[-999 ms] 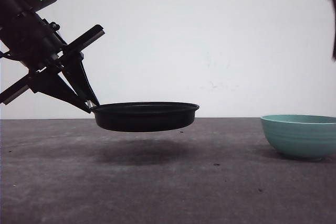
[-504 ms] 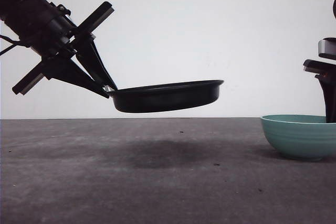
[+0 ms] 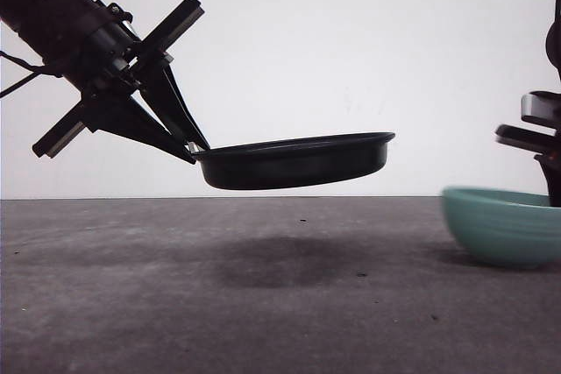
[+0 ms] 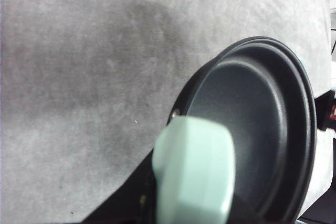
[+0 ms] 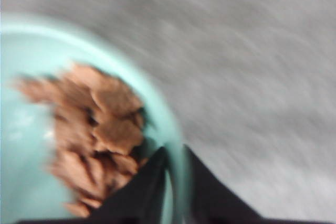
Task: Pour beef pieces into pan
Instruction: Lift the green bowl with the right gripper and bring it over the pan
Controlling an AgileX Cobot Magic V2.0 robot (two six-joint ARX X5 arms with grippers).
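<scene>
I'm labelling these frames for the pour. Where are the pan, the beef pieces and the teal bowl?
pan [image 3: 298, 162]: front view, on its black side wall.
beef pieces [image 5: 100, 129]: right wrist view, middle of the heap.
teal bowl [image 3: 500, 229]: front view, on its outer wall.

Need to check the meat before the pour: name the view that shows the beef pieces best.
The right wrist view. It looks down into the teal bowl, where the beef pieces lie heaped, though blurred. In the front view the bowl is seen side-on, its wall hiding the contents. The left wrist view looks at the pan, with no beef in it.

No readable text, labels, brands or numbers on anything in view.
</scene>
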